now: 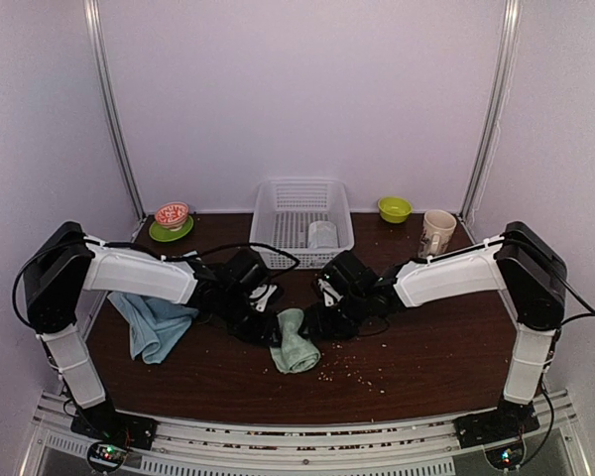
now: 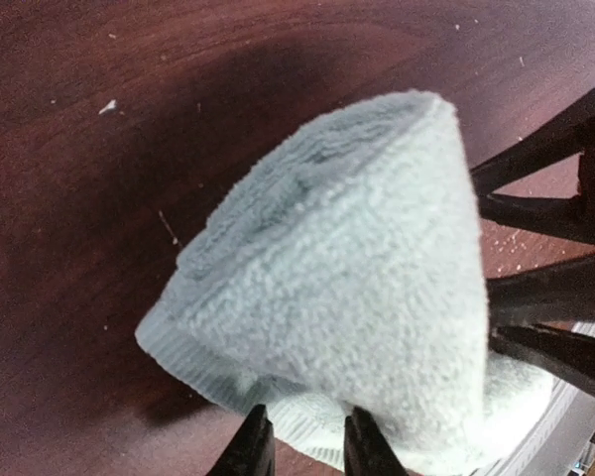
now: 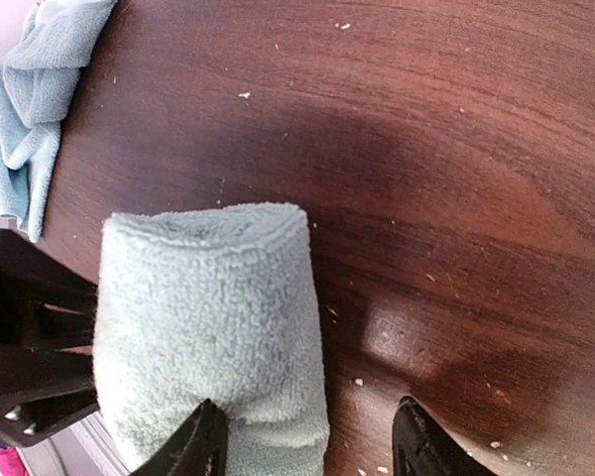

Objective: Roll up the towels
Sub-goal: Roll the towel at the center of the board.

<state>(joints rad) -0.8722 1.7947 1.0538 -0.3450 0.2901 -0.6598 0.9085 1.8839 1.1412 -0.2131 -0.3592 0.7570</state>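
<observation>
The green towel (image 1: 296, 342) lies near the middle of the counter (image 1: 436, 337), at 6 o'clock from the basket (image 1: 278, 213). Both hands meet over its 12 o'clock end. In the wrist views most of it is wound into a thick roll, and some flat cloth shows beneath the roll, so the step in hand seems to be the finishing of this roll. The left hand (image 2: 307, 448) has its jaws only a little apart, with the hem of the towel lying between them; whether it pinches the cloth or not, the pictures do not tell. The right hand (image 3: 312, 446) is partly open and holds nothing: one finger is over the roll, the other above bare counter at 3 o'clock of it. The blue towel (image 1: 154, 322) lies crumpled at 9 o'clock of the green one, well apart and not rolled. What looks like a rolled grey towel (image 1: 322, 235) sits in the basket. The next move probably calls for turning the roll over the remaining flat cloth while one hand presses it tight, because such soft cloth can spring open easily.
</observation>
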